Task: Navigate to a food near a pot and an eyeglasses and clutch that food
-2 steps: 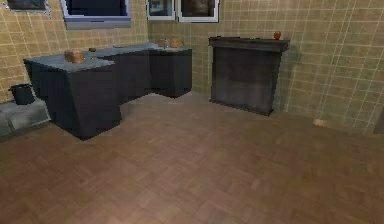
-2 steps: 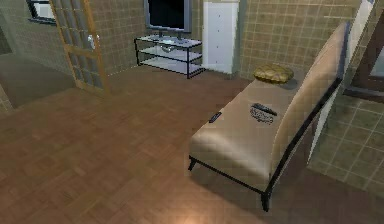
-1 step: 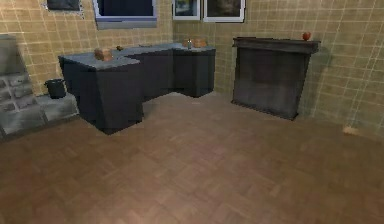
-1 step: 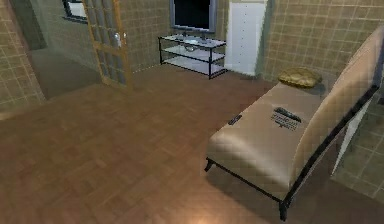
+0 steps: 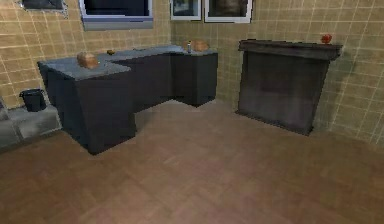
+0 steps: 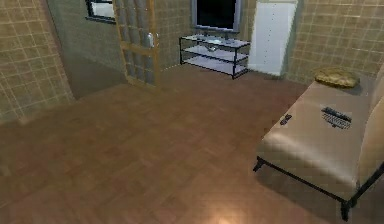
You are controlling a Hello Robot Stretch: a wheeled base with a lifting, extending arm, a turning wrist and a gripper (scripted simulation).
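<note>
**One counter, three small lumps, wide floor all round**

In the forward view stood one L-shaped counter (image 5: 100, 100) with a grey-blue top. On its near end lay one brown lump (image 5: 88, 60), likely the food, though too small to name surely. One dark speck (image 5: 110, 51) lay just behind it, and one orange lump (image 5: 199, 45) sat on the far end by the wall. One dark pot (image 5: 33, 99) sat on a low grey ledge (image 5: 30, 125) at the view's left edge, near the counter's near end. One dark cabinet (image 5: 285, 90) stood against the tiled wall to the right, apart from the counter, with one red thing (image 5: 326, 38) on its top's right end. On the wall hung two frames (image 5: 228, 8) and one wider dark pane (image 5: 117, 8).

The floor (image 5: 220, 170) lay bare before the counter's corner and the cabinet's front, with a gap between the two.

In the arm side view, one sofa (image 6: 310, 145) stood along the right edge. It bore one cushion (image 6: 337, 78), one small dark thing (image 6: 286, 119) near its left edge and one dark patterned thing (image 6: 337, 117). At the far wall stood one stand (image 6: 215, 55) with one screen (image 6: 217, 12) on it. One white door (image 6: 272, 35) was just to its right and one glazed wooden door (image 6: 137, 40) to its left. Bare floor ran from the bottom edge to that wall.

The gripper's state could not be told.
</note>
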